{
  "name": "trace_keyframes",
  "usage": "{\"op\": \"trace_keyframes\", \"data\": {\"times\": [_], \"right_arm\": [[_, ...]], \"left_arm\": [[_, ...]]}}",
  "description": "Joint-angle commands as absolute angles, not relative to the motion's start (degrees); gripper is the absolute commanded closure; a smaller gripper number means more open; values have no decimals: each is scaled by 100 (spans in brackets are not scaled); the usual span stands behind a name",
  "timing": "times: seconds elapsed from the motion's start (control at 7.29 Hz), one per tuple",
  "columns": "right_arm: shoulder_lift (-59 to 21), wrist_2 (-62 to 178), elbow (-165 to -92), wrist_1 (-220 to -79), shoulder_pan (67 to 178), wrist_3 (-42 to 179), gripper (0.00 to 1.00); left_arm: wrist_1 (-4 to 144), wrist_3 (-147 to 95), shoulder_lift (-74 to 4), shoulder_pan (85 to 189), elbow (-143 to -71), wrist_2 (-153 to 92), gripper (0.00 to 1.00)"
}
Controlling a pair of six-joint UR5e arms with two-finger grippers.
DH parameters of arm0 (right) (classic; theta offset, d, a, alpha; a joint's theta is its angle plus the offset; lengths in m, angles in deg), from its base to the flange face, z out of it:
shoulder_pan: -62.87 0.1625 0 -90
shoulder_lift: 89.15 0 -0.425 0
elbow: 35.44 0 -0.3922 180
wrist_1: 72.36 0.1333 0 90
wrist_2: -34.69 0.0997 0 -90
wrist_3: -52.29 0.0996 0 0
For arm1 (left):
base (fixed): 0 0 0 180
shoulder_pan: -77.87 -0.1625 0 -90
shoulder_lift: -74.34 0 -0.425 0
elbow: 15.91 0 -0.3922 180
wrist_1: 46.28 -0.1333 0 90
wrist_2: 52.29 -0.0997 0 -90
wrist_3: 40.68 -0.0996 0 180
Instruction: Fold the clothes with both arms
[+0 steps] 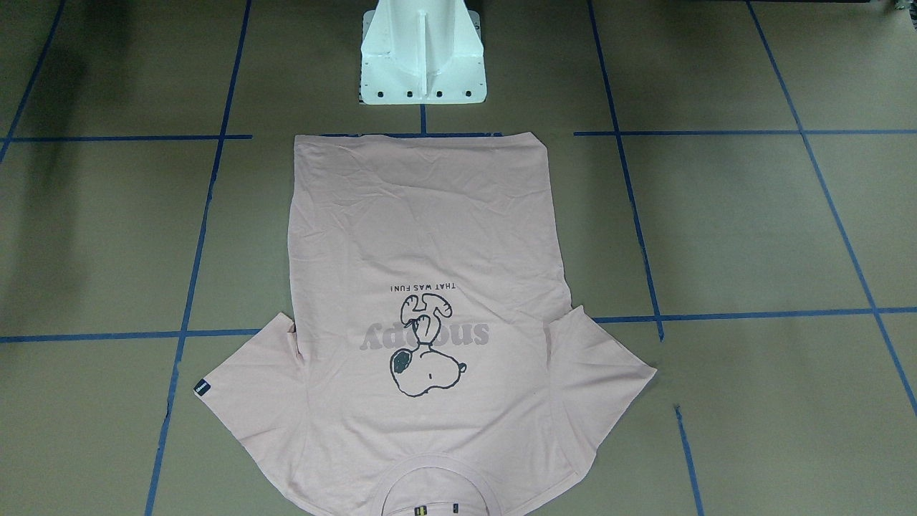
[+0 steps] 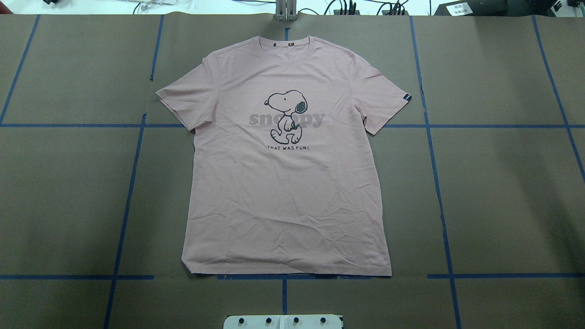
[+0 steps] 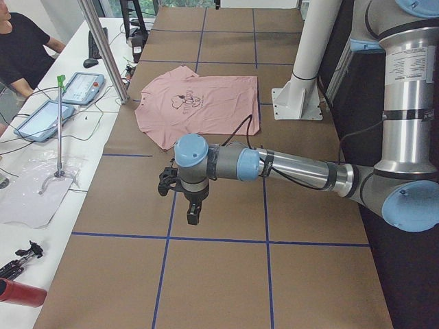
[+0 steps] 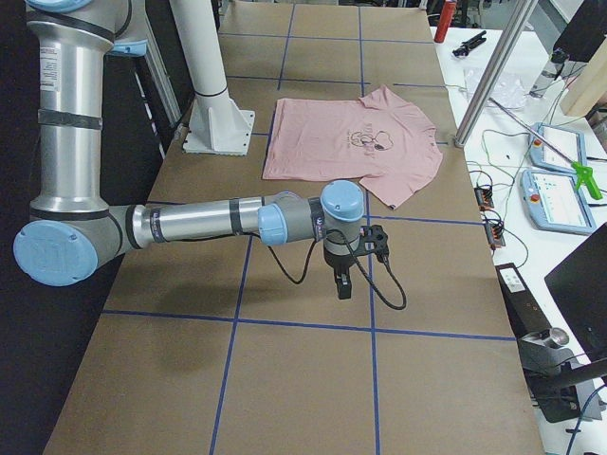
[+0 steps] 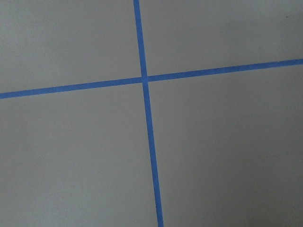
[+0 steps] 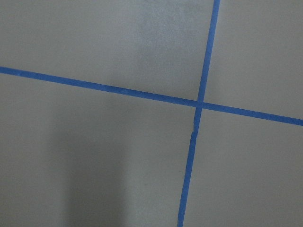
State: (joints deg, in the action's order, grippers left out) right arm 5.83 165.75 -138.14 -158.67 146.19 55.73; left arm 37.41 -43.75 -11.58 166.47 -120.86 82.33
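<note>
Pink T-shirt [image 2: 285, 192] lies flat; probably light, limp, sagging when lifted; pinch sleeves [image 2: 183, 98] or hem [image 2: 283, 269] corners; left gripper [image 3: 194, 215], right gripper [image 4: 343, 286]: finger opening cannot be told.

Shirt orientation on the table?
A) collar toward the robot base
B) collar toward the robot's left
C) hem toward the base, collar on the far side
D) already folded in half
C: the shirt lies flat and unfolded, its hem next to the base and its collar at the far edge.
</note>
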Motion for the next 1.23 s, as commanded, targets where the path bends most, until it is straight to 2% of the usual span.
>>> {"op": "trace_keyframes", "data": {"times": [0.0, 0.41, 0.82, 1.1], "right_arm": [[630, 16626, -13819, -15867, 14619, 5572, 0], [621, 16837, -13793, -15805, 14619, 5598, 0], [656, 17083, -13740, -15779, 14619, 5624, 0], [648, 17135, -13766, -15718, 14584, 5633, 0]], "left_arm": [[3713, -4367, -1127, 16656, -12285, 8227, 0], [3704, -4305, -1117, 16629, -12454, 7613, 0], [3888, -4173, -1170, 16620, -11884, 8135, 0], [3924, -4155, -1118, 16620, -11926, 8665, 0]]}}
